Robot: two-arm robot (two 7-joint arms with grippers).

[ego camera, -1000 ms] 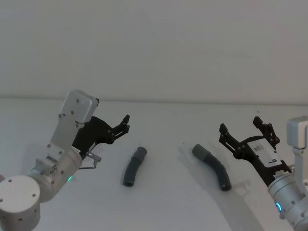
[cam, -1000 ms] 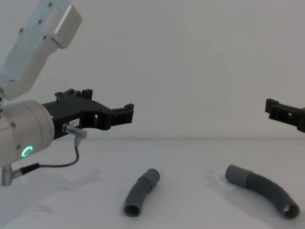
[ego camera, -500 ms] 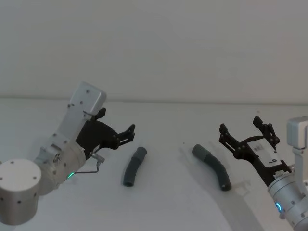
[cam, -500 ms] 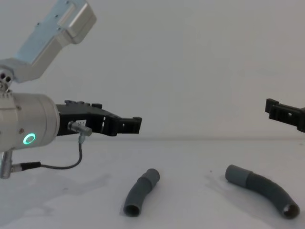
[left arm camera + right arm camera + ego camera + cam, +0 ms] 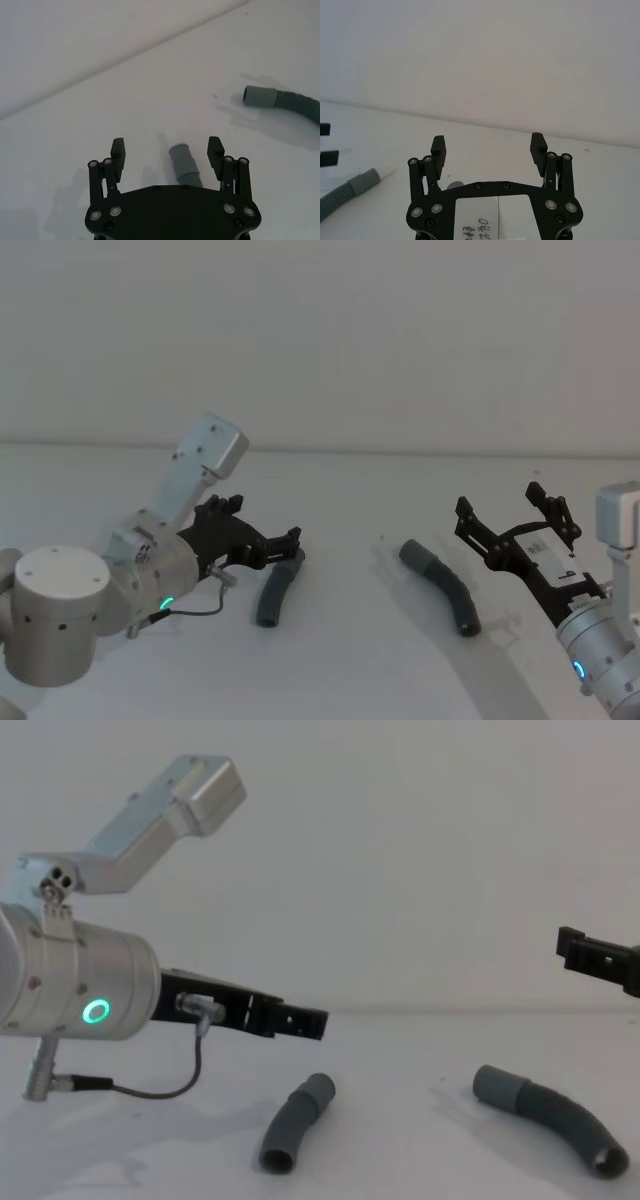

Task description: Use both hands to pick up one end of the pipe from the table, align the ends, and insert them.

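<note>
The shorter pipe piece (image 5: 276, 590) (image 5: 296, 1122) lies on the white table (image 5: 360, 660). My left gripper (image 5: 293, 544) (image 5: 312, 1020) hovers open just above that piece's far end (image 5: 181, 152), which sits between the two fingers without touching them (image 5: 167, 149). To the right lies the longer, arched piece (image 5: 445, 587) (image 5: 552, 1116) (image 5: 287, 101), its collar end pointing left. My right gripper (image 5: 500, 502) (image 5: 488, 144) hangs open and empty, off the table, to the right of the longer piece (image 5: 350, 192).
A plain pale wall stands behind the table. The left wrist's grey cable (image 5: 150, 1092) loops low over the table beside the shorter piece. Bare table lies between the two pieces and in front of them.
My left arm has swung right and down, bringing its open gripper from left of the shorter piece to just over its far end. The right arm and both pieces have stayed still.
</note>
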